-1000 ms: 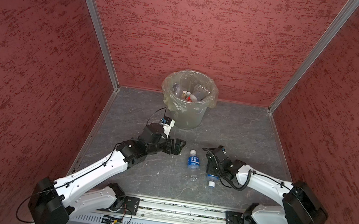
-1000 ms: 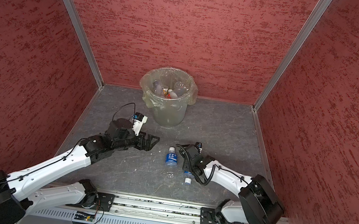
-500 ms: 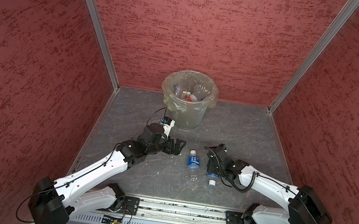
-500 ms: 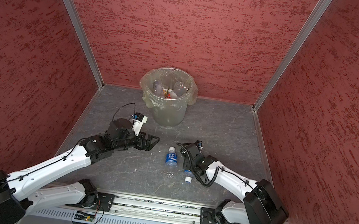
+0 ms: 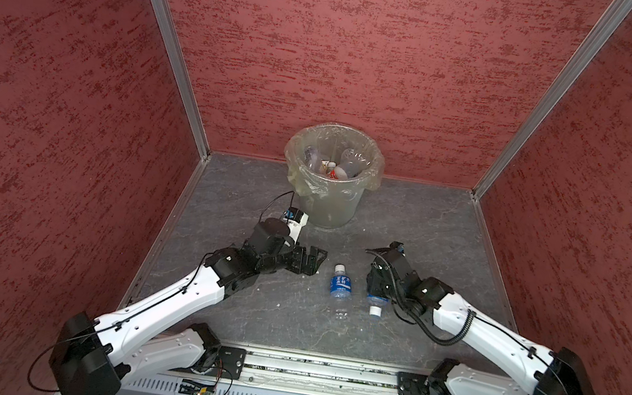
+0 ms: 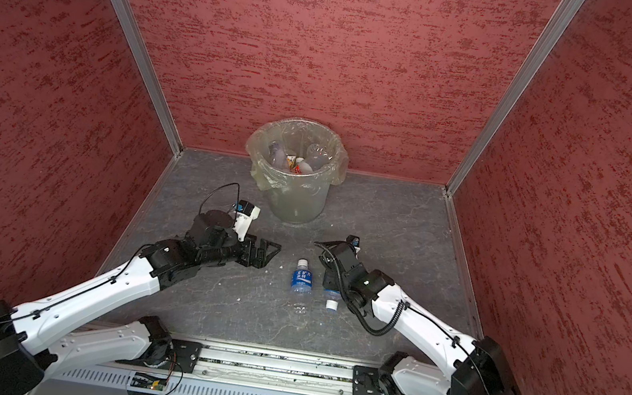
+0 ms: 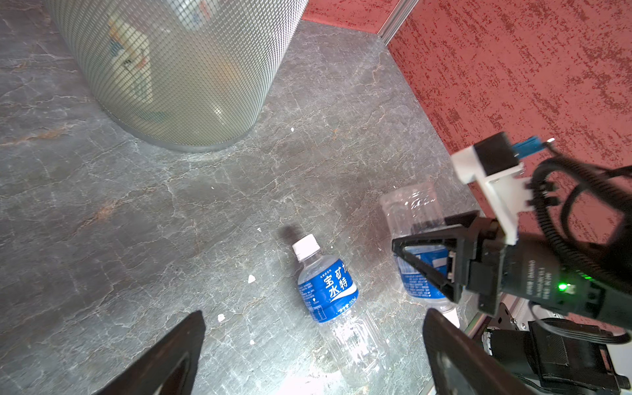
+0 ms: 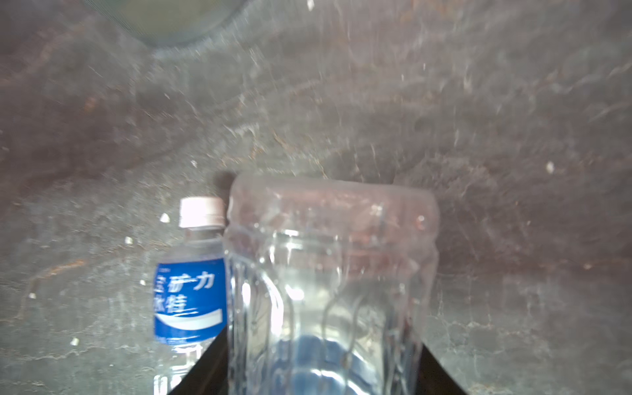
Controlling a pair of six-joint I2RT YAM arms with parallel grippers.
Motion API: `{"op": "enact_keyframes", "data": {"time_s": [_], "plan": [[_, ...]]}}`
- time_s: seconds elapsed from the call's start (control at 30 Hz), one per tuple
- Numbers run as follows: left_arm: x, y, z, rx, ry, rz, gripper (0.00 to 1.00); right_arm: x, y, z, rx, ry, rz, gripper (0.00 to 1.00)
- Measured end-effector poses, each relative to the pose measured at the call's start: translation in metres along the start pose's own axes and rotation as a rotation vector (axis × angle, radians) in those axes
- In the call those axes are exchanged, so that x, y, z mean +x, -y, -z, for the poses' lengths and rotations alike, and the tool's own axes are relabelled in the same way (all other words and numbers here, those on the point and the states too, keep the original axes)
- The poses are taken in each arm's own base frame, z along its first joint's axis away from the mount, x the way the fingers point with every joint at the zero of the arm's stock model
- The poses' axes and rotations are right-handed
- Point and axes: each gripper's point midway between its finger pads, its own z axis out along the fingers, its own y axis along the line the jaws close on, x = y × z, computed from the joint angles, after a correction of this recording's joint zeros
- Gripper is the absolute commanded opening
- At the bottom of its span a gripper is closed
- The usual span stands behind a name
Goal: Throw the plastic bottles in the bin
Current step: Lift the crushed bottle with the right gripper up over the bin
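Bottles: 2 are outside the bin [image 5: 329, 209], one on the surface [image 5: 427, 231], one held up off it. Left jaws stand wide apart, empty. Beside them a free bottle [image 5: 340, 288] lies cap toward the bin; right jaws clamp the other bottle [image 5: 375, 304].

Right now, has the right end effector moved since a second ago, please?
Yes, slightly: in both top views the right end effector and its bottle sit farther from the front rail, toward the bin.
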Motion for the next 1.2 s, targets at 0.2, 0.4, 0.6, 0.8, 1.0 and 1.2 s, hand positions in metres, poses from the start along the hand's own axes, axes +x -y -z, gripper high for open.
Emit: {"op": "enact_keyframes", "data": {"time_s": [0.2,0.4,0.6,0.8,1.0,1.2], "plan": [[0.001,-0.002,0.006,-0.004,0.009,-0.001,1.00,-0.042,-0.016,0.038,-0.066,0.142,0.017,0.20],[0.007,-0.007,0.009,-0.027,-0.002,0.001,1.00,-0.087,-0.035,0.074,-0.101,0.275,0.039,0.19],[0.011,-0.010,0.012,-0.040,-0.009,0.003,1.00,-0.119,-0.046,0.107,-0.124,0.378,0.060,0.19],[0.018,-0.018,0.012,-0.057,-0.023,0.018,1.00,-0.151,-0.059,0.143,-0.166,0.482,0.075,0.20],[0.030,-0.030,0.010,-0.087,-0.060,0.037,1.00,-0.180,-0.072,0.179,-0.212,0.587,0.080,0.21],[0.044,-0.040,0.006,-0.101,-0.099,0.060,1.00,-0.218,-0.099,0.206,-0.254,0.683,0.099,0.21]]}}
